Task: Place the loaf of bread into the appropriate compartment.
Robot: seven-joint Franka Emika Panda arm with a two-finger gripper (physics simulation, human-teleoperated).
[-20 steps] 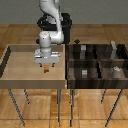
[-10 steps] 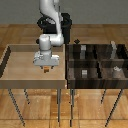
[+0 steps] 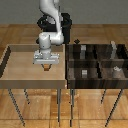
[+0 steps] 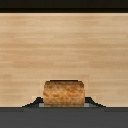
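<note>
Item: loaf of bread [image 3: 48, 66], a small orange-brown block with a mottled crust, sitting directly beneath the hand [image 3: 47, 65] and between its fingers; in the wrist view the loaf of bread [image 4: 63, 93] fills the space close under the camera, with dark finger parts flanking its lower corners. Whether it rests on the surface or is lifted clear cannot be told. Hand: white, pointing straight down, closed onto the loaf of bread as far as the views allow. Support: a light wooden desk [image 3: 20, 70] with a raised rim, standing on thin metal legs, below the hand. Beside the hand, toward the exterior view's right, stands a dark compartmented organizer [image 3: 95, 64] on its own legs, well apart from the loaf; its dividers form several cells, some holding small grey-white objects [image 3: 116, 70] too small to identify. Behind the hand rises the white arm [image 3: 54, 20] from a dark base [image 3: 55, 22].
</note>
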